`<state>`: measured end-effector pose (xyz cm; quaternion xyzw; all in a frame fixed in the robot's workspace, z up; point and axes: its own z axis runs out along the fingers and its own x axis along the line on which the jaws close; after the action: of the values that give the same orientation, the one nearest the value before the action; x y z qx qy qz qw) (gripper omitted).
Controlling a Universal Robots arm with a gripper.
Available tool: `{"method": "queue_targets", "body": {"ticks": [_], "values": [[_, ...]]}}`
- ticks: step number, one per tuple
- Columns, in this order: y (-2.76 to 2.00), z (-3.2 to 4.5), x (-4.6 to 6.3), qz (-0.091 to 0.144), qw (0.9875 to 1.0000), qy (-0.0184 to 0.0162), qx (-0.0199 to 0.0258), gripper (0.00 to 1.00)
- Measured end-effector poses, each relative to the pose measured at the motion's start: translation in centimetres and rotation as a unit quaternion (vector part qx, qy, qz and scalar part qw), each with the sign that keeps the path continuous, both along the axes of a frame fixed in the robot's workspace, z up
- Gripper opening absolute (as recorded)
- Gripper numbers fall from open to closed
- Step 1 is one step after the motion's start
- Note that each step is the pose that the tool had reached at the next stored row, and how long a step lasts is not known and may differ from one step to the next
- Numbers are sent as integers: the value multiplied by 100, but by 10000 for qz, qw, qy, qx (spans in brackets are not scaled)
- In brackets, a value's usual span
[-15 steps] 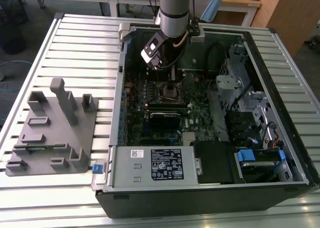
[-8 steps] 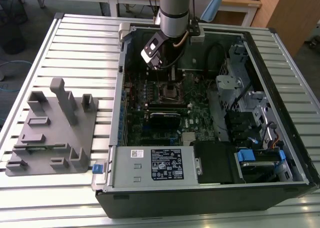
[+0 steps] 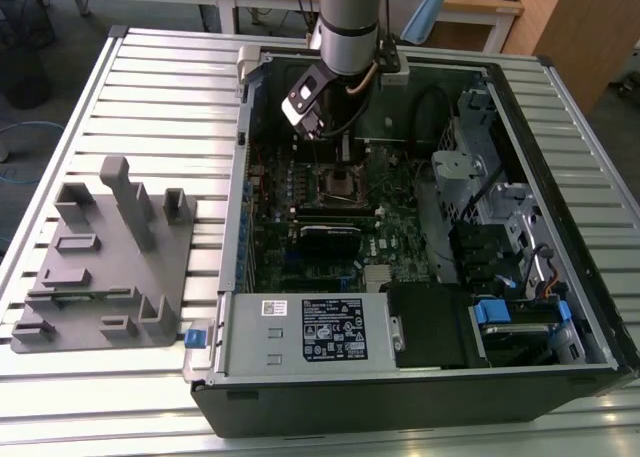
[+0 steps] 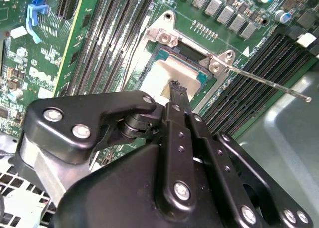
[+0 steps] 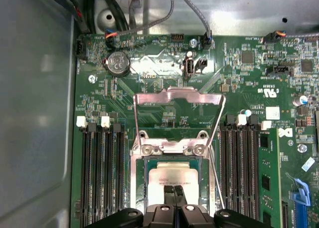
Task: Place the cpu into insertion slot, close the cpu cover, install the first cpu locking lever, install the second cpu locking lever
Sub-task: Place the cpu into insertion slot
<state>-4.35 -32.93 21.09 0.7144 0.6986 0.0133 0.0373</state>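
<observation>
The cpu (image 5: 173, 177), a pale square chip, lies flat inside the insertion slot (image 5: 145, 188), whose silvery rim frames it in both wrist views. My gripper (image 5: 174, 189) hangs directly over the chip, its two black fingers (image 4: 175, 91) pressed together with nothing visible between them. The cpu cover (image 5: 178, 95), a thin silvery frame, stands swung open on its hinge behind the slot. A thin locking lever (image 4: 271, 84) sticks out sideways, unlatched. In the exterior view the gripper (image 3: 345, 149) sits just above the insertion slot (image 3: 338, 183) inside the open computer case.
Rows of black memory slots (image 5: 102, 173) flank the socket on both sides. A long black ridged module (image 3: 328, 239) lies nearer the power supply (image 3: 320, 332). Drive cages and cables (image 3: 480, 187) fill the exterior view's right. A grey fixture plate (image 3: 100, 267) rests on the slatted table.
</observation>
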Motion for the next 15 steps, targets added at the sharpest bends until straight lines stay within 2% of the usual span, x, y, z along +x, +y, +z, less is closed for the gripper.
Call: {"method": "queue_targets", "body": {"ticks": [1,2,11,15], "values": [[0,0,0,0,10000,30,1,11],[0,1,0,0,10000,44,0,11],[0,-13,41,0,10000,49,2,11],[0,-49,47,0,10000,48,2,11]]}}
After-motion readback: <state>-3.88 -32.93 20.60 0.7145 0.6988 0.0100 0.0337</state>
